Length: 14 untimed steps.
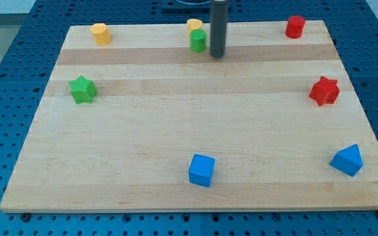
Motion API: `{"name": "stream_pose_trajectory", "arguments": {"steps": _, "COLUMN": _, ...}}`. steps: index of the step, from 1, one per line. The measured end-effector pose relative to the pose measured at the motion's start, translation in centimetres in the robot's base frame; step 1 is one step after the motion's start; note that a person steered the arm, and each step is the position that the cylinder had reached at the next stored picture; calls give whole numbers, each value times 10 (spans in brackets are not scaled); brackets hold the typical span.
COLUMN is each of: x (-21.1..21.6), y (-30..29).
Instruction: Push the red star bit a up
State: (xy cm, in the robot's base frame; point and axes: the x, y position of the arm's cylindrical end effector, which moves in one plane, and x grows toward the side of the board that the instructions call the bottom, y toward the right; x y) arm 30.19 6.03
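The red star (324,90) lies near the board's right edge, about mid-height. My tip (216,55) is at the view's top centre, far to the left of and above the red star. It stands just right of a green cylinder (198,40), with a small gap between them. A yellow block (194,26) sits just behind the green cylinder, partly hidden by it.
A red cylinder (295,26) stands at the top right. A yellow block (100,33) is at the top left, and a green star (83,90) at the left. A blue cube (201,170) is at the bottom centre, and a blue wedge-like block (347,160) at the bottom right. The wooden board (176,118) lies on a blue pegboard.
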Motion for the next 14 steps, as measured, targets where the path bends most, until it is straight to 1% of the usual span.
{"name": "stream_pose_trajectory", "arguments": {"steps": 1, "x": 23, "y": 63}}
{"name": "stream_pose_trajectory", "arguments": {"steps": 4, "x": 31, "y": 226}}
{"name": "stream_pose_trajectory", "arguments": {"steps": 5, "x": 52, "y": 261}}
{"name": "stream_pose_trajectory", "arguments": {"steps": 6, "x": 91, "y": 266}}
{"name": "stream_pose_trajectory", "arguments": {"steps": 7, "x": 121, "y": 246}}
{"name": "stream_pose_trajectory", "arguments": {"steps": 9, "x": 124, "y": 132}}
{"name": "stream_pose_trajectory", "arguments": {"steps": 10, "x": 120, "y": 89}}
{"name": "stream_pose_trajectory", "arguments": {"steps": 11, "x": 116, "y": 92}}
{"name": "stream_pose_trajectory", "arguments": {"steps": 12, "x": 116, "y": 141}}
{"name": "stream_pose_trajectory", "arguments": {"steps": 13, "x": 110, "y": 162}}
{"name": "stream_pose_trajectory", "arguments": {"steps": 14, "x": 106, "y": 133}}
